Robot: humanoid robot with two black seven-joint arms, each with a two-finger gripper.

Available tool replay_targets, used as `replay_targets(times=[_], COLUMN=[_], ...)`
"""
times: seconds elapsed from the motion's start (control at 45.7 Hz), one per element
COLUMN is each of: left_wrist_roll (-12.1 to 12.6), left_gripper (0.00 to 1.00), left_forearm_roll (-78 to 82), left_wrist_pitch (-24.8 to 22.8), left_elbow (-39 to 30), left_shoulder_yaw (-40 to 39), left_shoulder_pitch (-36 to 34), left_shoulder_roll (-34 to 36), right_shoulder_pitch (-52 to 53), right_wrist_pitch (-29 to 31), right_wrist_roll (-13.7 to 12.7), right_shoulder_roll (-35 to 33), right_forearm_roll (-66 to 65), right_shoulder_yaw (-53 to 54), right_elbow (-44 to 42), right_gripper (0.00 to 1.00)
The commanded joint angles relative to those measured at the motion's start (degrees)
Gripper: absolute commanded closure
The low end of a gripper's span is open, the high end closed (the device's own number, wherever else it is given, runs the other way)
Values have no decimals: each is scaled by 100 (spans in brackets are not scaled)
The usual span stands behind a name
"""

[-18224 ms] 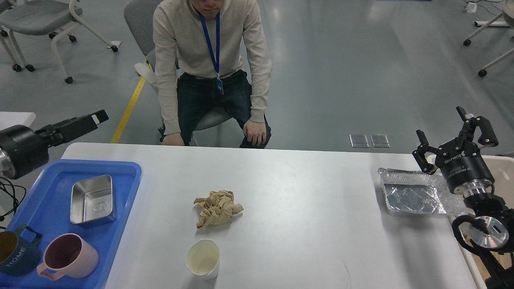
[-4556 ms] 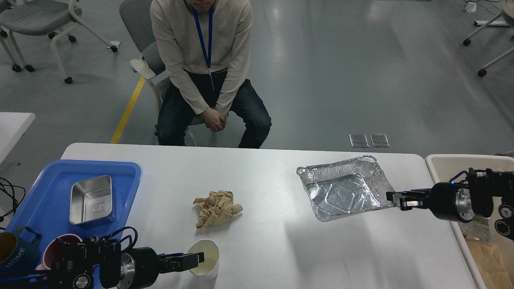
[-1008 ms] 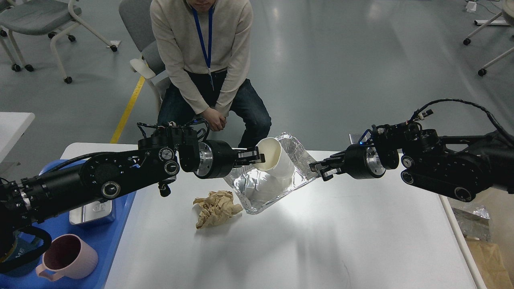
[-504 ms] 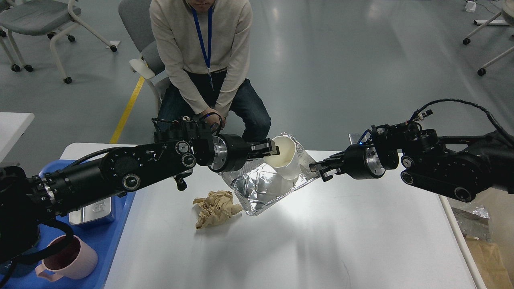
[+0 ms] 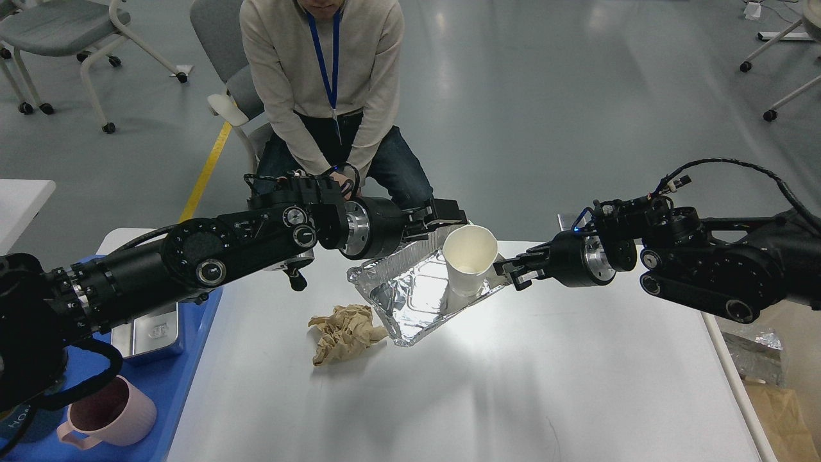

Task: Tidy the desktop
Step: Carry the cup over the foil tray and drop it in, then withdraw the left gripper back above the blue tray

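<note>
The white-grey desktop [image 5: 513, 385] fills the lower view. My right gripper [image 5: 511, 271] is shut on the right edge of a crumpled foil tray [image 5: 410, 298] and holds it tilted above the desktop's middle. A white paper cup [image 5: 469, 260] stands upright in the tray's right end. My left gripper [image 5: 447, 218] is just behind and left of the cup's rim, its fingers apart and off the cup. A crumpled brown paper wad [image 5: 346, 333] lies on the desktop below the tray's left corner.
A blue tray [image 5: 186, 378] at the left holds a steel box [image 5: 151, 333] and a pink mug [image 5: 109, 414]. A beige bin [image 5: 733, 378] with scraps stands off the right edge. A seated person [image 5: 321, 77] faces the far edge.
My left gripper carried the cup right, set it upright in the foil tray and let go of its rim. The right gripper and the tray have moved from the desktop's right end to its middle.
</note>
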Motion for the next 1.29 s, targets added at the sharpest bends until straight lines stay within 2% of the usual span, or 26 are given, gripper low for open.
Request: replay_targets(times=[0.0, 0.197, 0.548, 0.745, 0.81, 0.854, 0.964, 1.03, 1.139, 1.27], left_wrist_roll=[-51, -68, -95, -341, -499, -709, -1491, -1694, -1844, -2274], left_gripper=[21, 21, 23, 24, 24, 24, 22, 22, 21, 21], left_forearm_roll=[-102, -102, -93, 3, 143, 380, 1031, 1084, 1093, 1120], left_wrist_pitch=[-33, -50, -6, 3, -24, -24, -24, -15, -15, -24], left_elbow=[-72, -493, -1908, -2383, -2550, -2673, -2972, -3016, -3069, -3095], left_shoulder_yaw=[-20, 7, 147, 191, 226, 200, 156, 156, 156, 183], left_shoulder_pitch=[-29, -117, -46, 24, 147, 234, 454, 569, 753, 885], left_shoulder_roll=[196, 793, 2814, 3816, 4124, 4361, 4862, 5091, 5548, 6137], right_shoulder_pitch=[-16, -51, -77, -95, -95, -95, -95, -95, -95, -104], right_wrist_pitch=[0, 0, 0, 0, 0, 0, 0, 0, 0, 0], right_wrist_roll=[0, 0, -9, -9, -9, 0, 0, 0, 0, 0], right_shoulder_roll=[-26, -70, -167, -167, -167, -176, -185, -202, -264, -334], right_forearm_roll=[0, 0, 0, 0, 0, 0, 0, 18, 18, 18], right_shoulder_yaw=[-6, -6, -15, -6, -15, -15, -24, -59, -103, -112], right_elbow=[0, 0, 0, 0, 0, 0, 0, 0, 8, 87], right_gripper=[100, 100, 100, 100, 100, 100, 100, 100, 100, 100])
